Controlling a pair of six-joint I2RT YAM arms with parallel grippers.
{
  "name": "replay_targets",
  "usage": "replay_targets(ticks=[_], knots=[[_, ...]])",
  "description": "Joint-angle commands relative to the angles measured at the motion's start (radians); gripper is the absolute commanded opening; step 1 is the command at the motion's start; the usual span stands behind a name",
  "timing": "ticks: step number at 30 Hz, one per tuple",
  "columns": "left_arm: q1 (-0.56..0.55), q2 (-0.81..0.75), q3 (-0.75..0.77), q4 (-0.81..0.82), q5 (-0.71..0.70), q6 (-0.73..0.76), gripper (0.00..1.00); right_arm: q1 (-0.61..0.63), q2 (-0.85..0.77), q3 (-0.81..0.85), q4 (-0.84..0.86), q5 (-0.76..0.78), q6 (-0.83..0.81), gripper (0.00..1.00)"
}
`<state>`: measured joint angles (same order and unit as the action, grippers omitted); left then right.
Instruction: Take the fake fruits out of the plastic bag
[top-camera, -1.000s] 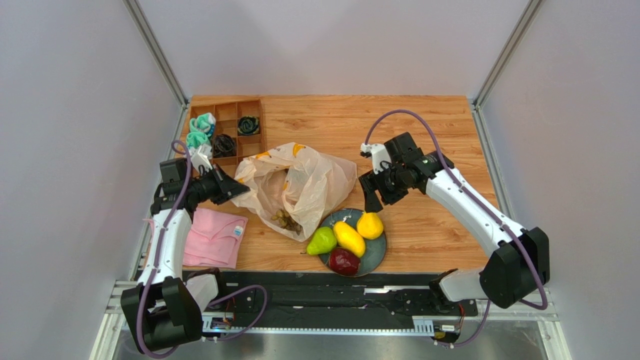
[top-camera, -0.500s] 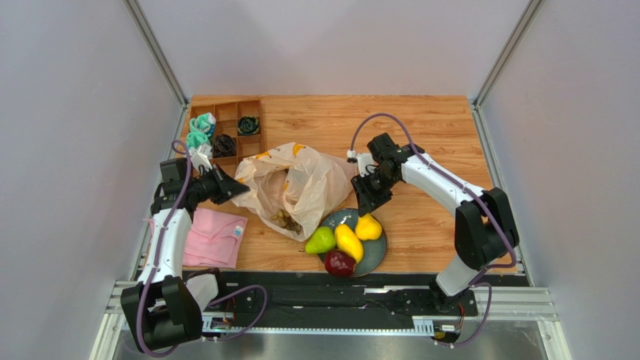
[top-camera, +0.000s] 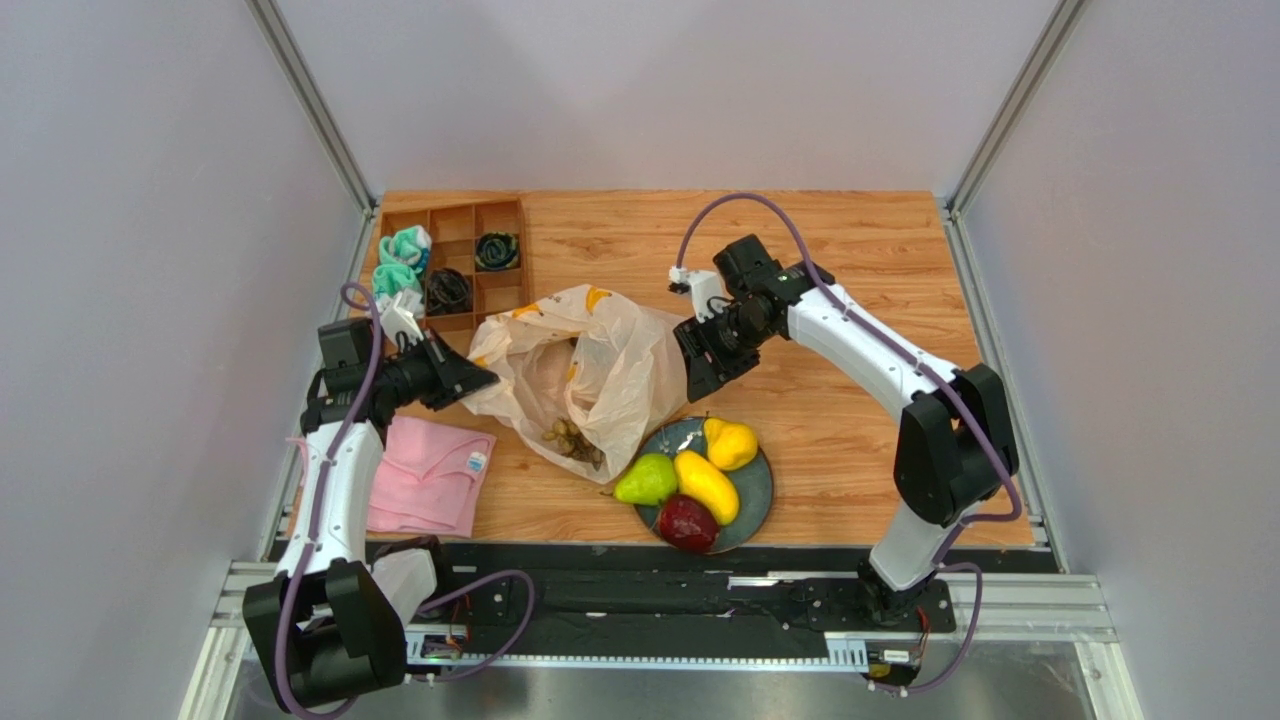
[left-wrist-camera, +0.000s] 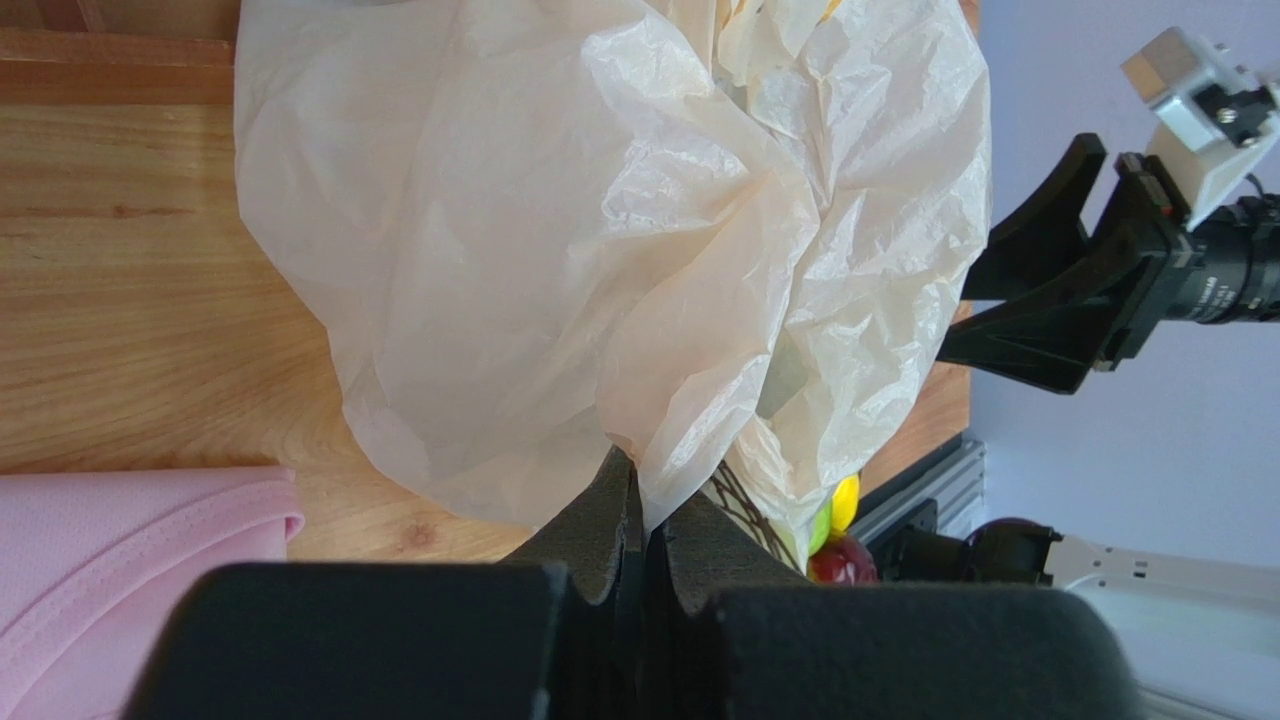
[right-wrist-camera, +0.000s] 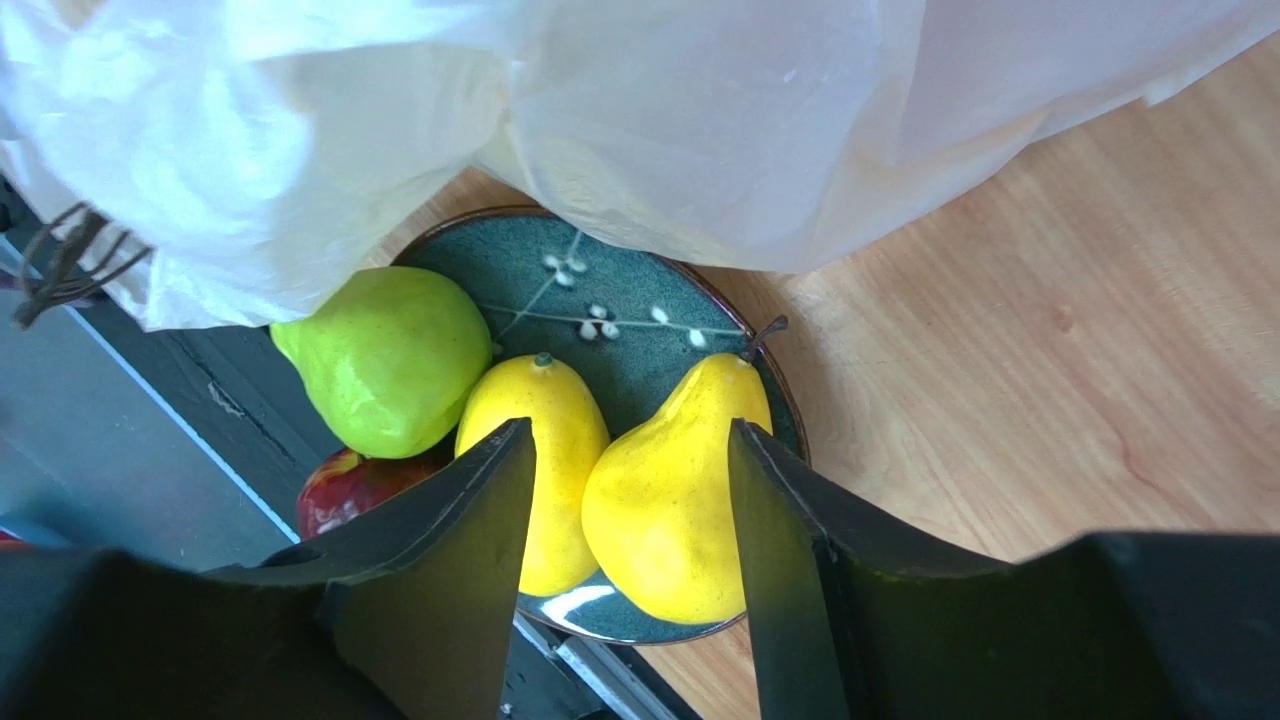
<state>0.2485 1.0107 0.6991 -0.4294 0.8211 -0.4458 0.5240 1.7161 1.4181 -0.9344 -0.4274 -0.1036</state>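
Pinching a fold of the plastic bag (top-camera: 601, 368) between clenched jaws, the left gripper (left-wrist-camera: 639, 518) seemed to be anchoring the bag's edge so that its mouth stayed open near the plate (right-wrist-camera: 631, 338), where the green pear (top-camera: 645, 482), yellow mango (top-camera: 700, 483), yellow pear and dark red apple (top-camera: 687, 522) already lay together. The right gripper (right-wrist-camera: 631, 435) hovered with jaws spread and empty, just beside the bag and above that plate, likely poised to reach for what looked like a grape bunch (top-camera: 568, 438) lying in the bag's mouth

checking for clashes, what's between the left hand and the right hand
Only the plastic bag: the left hand pinches one edge, the open right hand sits at the opposite side. The top view shows it.
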Motion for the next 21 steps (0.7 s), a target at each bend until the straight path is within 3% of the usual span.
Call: replay_targets(ticks=[1, 4, 7, 15, 21], knots=[[0.009, -0.012, 0.008, 0.035, 0.015, -0.004, 0.0, -0.005, -0.136, 0.088, 0.02, -0.065, -0.068, 0.55], [0.009, -0.014, 0.004, 0.046, 0.024, -0.011, 0.0, 0.002, -0.236, 0.071, 0.135, -0.122, -0.044, 0.58], [0.009, -0.018, -0.001, 0.069, 0.05, -0.04, 0.0, 0.056, -0.216, 0.132, 0.18, -0.105, -0.038, 0.59], [0.009, -0.026, 0.031, 0.116, 0.104, -0.117, 0.0, 0.276, 0.063, 0.349, 0.207, -0.038, -0.015, 0.55], [0.009, -0.041, 0.077, 0.139, 0.147, -0.192, 0.0, 0.335, 0.256, 0.479, 0.249, 0.038, 0.094, 0.52]])
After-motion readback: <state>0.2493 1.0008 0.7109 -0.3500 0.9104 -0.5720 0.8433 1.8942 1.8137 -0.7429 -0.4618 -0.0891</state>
